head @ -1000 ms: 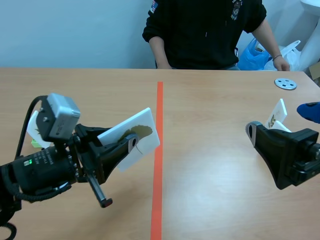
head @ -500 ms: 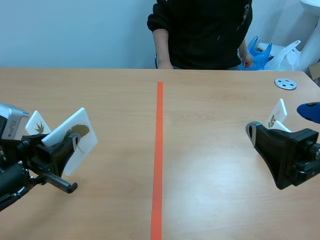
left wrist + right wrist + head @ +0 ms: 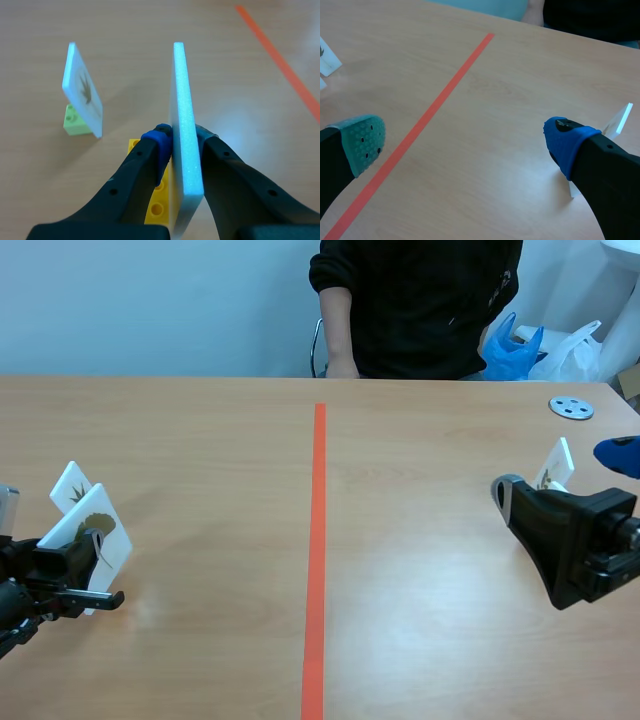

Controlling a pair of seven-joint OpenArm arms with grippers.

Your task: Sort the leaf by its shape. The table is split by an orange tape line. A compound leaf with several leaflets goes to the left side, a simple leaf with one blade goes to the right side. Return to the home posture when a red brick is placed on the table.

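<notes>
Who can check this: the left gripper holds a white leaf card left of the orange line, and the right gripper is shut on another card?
No: the right gripper is open, holding nothing, as the right wrist view shows. The left gripper does hold the leaf card.

Light wood-grain desk [image 3: 430,570], with an orange tape line [image 3: 317,540] down the middle to the far edge. Plain pale-blue wall [image 3: 150,300] behind. Person in a black top [image 3: 420,300] at the far side. Blue plastic bag [image 3: 508,345] and white bag [image 3: 580,345] past the far right corner. Soft, even light with a faint sheen on the desk.
</notes>
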